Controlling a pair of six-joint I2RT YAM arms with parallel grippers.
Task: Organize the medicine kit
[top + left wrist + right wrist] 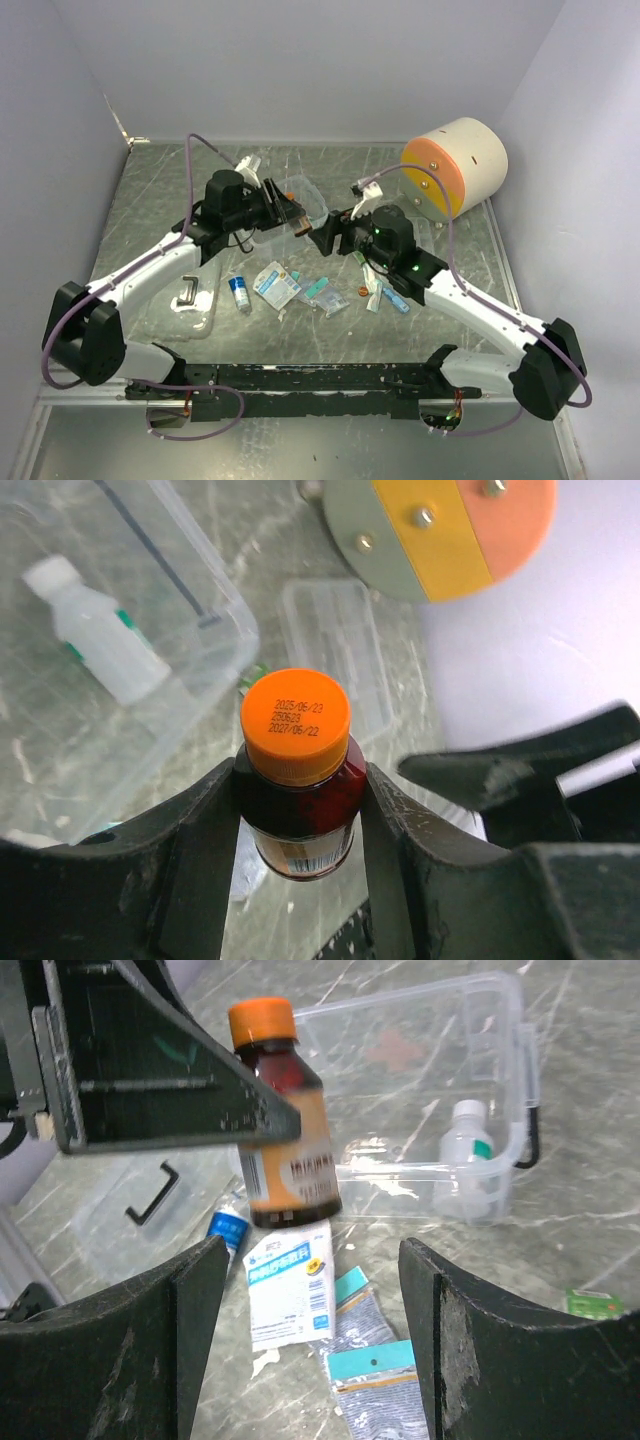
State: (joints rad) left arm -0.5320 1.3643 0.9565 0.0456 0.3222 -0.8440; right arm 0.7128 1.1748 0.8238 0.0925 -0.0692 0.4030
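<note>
A cream cylinder (pixel 468 155) with an orange face lies on its side at the far right of the grey table (pixel 148 195).

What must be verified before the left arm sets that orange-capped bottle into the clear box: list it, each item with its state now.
1. Left jaws clamped on the brown bottle, just below its orange cap: ok.
2. Right jaws off the bottle, standing wide: ok.
3. Right jaws clear of the bottle's way: not ok, they hang close in front of it.
4. Medicine kit open, lid lying apart on the table: ok.
5. Room inside: only a white bottle at one end: ok.
6. Cap screwed tight: cannot tell.
</note>
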